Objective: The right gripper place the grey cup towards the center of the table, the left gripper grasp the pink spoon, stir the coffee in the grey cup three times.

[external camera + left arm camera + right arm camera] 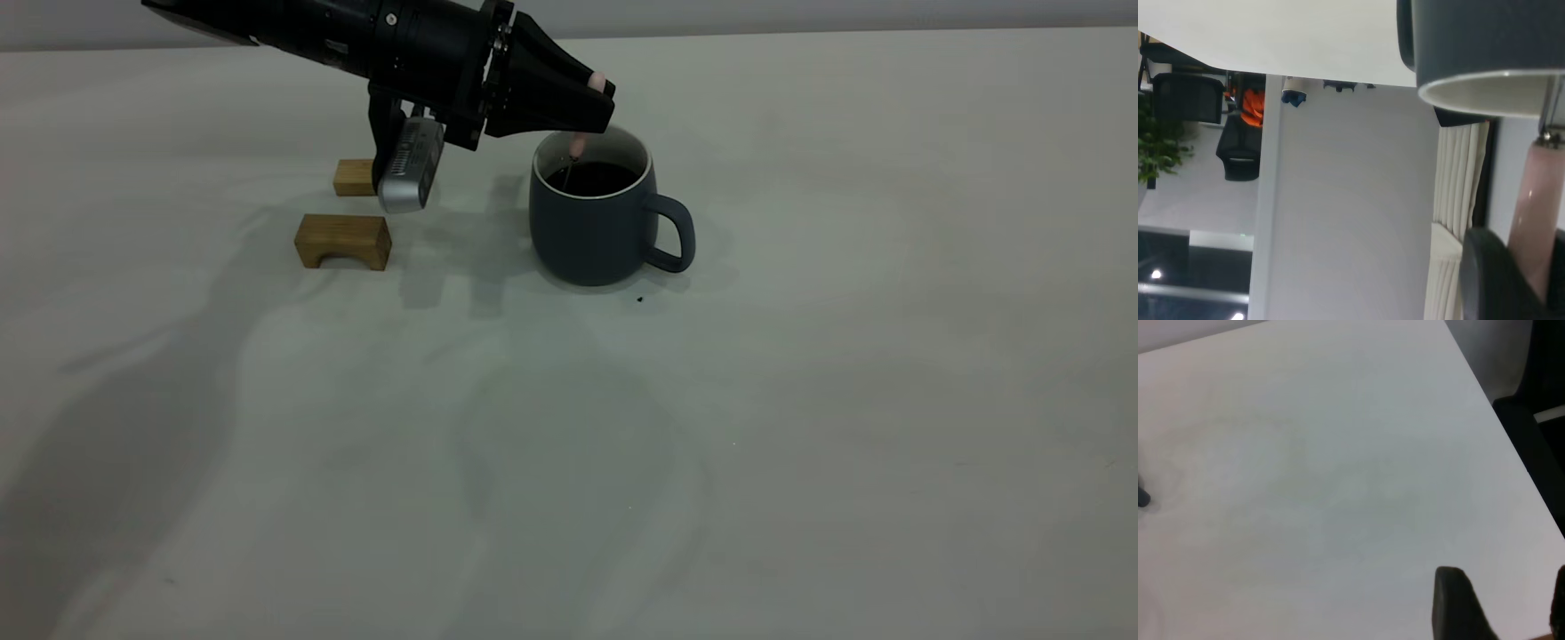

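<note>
The grey cup (pixel 591 231) stands on the table (pixel 800 400) a little left of its middle, handle to the right, with dark coffee (pixel 596 178) inside. My left gripper (pixel 597 100) hangs just over the cup's far rim, opening around the pink spoon (pixel 578 142), whose lower end dips into the coffee. In the left wrist view the pink spoon handle (pixel 1535 213) runs from my left gripper (pixel 1538 280) towards the cup's rim (pixel 1485 87). My right gripper (pixel 1508 607) shows only in its own wrist view, over bare table with a brown thing between its fingers (pixel 1458 607).
Two tan wooden blocks lie left of the cup: an arch-shaped one (pixel 344 240) nearer the front and a smaller one (pixel 354 177) behind it, under the left arm. A tiny black speck (pixel 640 300) sits in front of the cup. The table's edge (pixel 1511 447) runs near the right gripper.
</note>
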Robot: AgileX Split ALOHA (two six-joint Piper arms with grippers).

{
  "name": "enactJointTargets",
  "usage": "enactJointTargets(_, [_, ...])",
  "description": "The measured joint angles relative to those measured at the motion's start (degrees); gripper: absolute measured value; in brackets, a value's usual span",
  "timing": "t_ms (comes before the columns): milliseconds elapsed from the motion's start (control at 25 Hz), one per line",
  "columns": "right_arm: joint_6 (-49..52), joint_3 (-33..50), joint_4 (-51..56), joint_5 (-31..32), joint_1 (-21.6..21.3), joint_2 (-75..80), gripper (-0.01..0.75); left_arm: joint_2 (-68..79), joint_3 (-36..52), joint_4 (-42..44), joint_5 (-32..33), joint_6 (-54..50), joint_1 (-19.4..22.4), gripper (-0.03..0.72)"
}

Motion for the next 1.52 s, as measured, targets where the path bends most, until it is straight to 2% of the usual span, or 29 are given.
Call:
enactJointTargets(280, [0.00,0.00,0.00,0.00,0.00,0.00,0.381,0.06,0.00,0.51,4.10,0.11,0.48,0.461])
enactJointTargets(480, [0.00,0.00,0.00,0.00,0.00,0.00,0.381,-1.11,0.00,4.28,4.69,6.60,1.07,0.515])
enactJointTargets(640, [0.00,0.00,0.00,0.00,0.00,0.00,0.381,-5.08,0.00,17.06,4.95,18.73,1.13,0.517])
enactJointTargets(800, [0.00,0.00,0.00,0.00,0.00,0.00,0.381,-10.88,0.00,38.28,5.47,27.61,1.13,0.500])
enactJointTargets(960, [0.00,0.00,0.00,0.00,0.00,0.00,0.381,-17.76,0.00,60.40,5.47,29.80,1.13,0.477])
enactJointTargets(1080, [0.00,0.00,0.00,0.00,0.00,0.00,0.381,-24.55,0.00,72.41,5.47,29.92,1.13,0.467])
enactJointTargets(1240, [0.00,0.00,0.00,0.00,0.00,0.00,0.381,-34.73,0.00,83.09,5.47,31.34,1.13,0.459])
enactJointTargets(1360, [0.00,0.00,0.00,0.00,0.00,0.00,0.381,-44.50,0.00,89.68,5.47,39.13,1.13,0.459])
enactJointTargets(1520, [0.00,0.00,0.00,0.00,0.00,0.00,0.381,-55.33,1.10,90.64,5.47,49.23,1.19,0.459])
